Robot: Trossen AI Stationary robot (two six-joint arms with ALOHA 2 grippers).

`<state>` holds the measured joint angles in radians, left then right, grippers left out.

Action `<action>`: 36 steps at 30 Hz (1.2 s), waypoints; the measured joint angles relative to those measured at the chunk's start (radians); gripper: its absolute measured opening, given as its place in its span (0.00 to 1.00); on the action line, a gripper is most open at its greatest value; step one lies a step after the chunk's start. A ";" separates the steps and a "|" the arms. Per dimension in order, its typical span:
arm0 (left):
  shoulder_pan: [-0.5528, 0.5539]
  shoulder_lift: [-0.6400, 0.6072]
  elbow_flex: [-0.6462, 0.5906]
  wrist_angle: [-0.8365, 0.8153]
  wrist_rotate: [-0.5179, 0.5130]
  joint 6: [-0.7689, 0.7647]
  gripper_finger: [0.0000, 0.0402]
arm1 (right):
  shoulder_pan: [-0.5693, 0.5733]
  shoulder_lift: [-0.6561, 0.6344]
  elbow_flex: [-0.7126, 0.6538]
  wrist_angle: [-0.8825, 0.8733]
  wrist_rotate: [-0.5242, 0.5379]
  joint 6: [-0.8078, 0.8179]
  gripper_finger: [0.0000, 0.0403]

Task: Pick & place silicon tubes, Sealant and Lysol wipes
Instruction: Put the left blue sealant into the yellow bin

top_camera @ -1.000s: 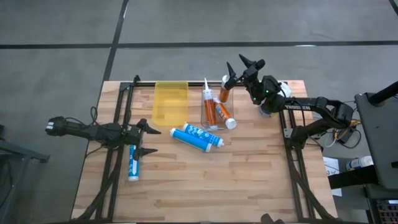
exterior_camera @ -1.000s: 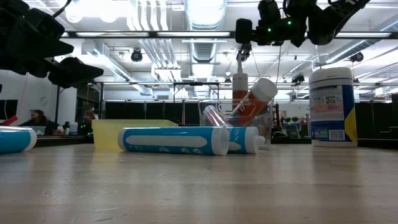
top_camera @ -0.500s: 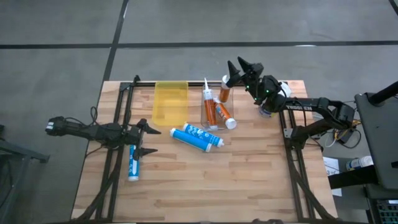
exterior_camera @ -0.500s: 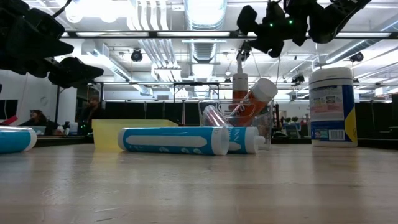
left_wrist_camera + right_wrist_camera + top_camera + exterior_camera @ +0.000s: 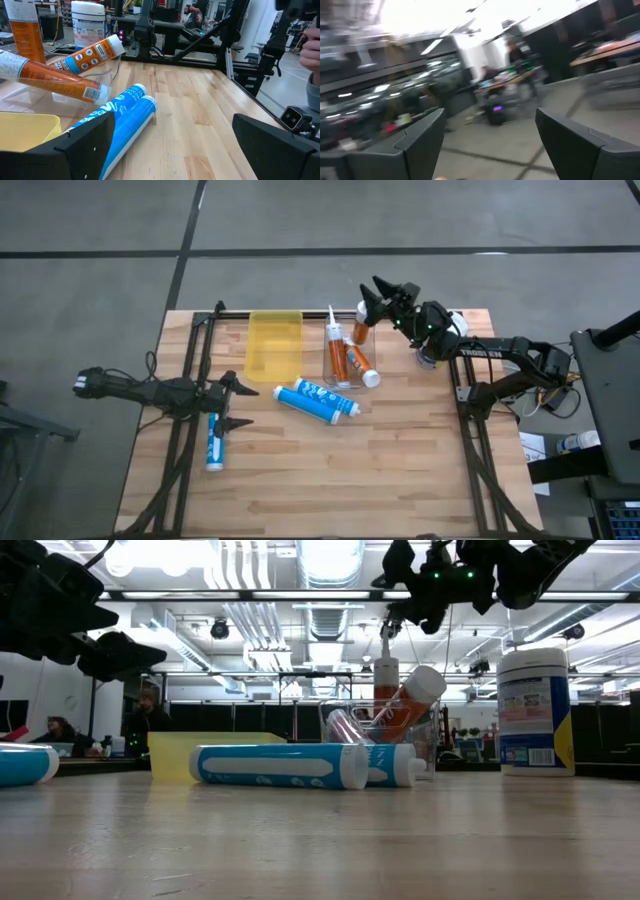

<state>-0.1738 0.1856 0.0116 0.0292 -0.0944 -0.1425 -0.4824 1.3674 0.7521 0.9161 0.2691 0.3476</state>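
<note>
Two blue-and-white silicone tubes (image 5: 316,400) lie side by side mid-table, and a third (image 5: 213,442) lies by my left gripper (image 5: 236,406), which hovers open and low at the left. Orange sealant tubes (image 5: 350,360) lean inside a clear bin (image 5: 344,376). The Lysol wipes canister (image 5: 535,712) stands upright at the far right, partly hidden in the high view by the right arm. My right gripper (image 5: 388,292) hangs open, high above the clear bin's far end, with nothing between its fingers.
An empty yellow bin (image 5: 274,343) sits left of the clear bin. Dark metal frame rails (image 5: 190,380) run along the table's left and right sides. Bare wood lies toward the near edge. People show in the room beyond the table.
My right gripper has rolled about its own pointing line while staying high above the clear bin's far end; its fingers now stand at a different angle. The tubes, the canister and my left gripper have kept still.
</note>
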 joint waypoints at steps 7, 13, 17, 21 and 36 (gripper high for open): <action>0.000 0.000 0.000 0.000 0.000 0.000 0.99 | 0.002 0.000 0.021 0.000 -0.511 -0.019 0.76; 0.000 0.000 0.000 0.000 0.000 0.000 0.99 | 0.013 0.000 0.027 -0.037 -0.583 -0.007 0.74; 0.000 0.000 0.000 0.000 0.000 0.000 0.99 | 0.027 0.000 0.027 -0.078 -0.583 -0.007 0.73; 0.000 0.000 0.000 0.000 0.000 0.000 0.99 | 0.054 0.000 0.027 -0.113 -0.580 -0.006 0.74; 0.000 0.000 0.000 0.000 0.000 0.000 0.99 | 0.243 0.000 0.027 -0.165 -0.581 0.004 0.75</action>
<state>-0.1734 0.1860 0.0116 0.0288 -0.0944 -0.1425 -0.2392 1.3678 0.7788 0.7512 -0.3119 0.3515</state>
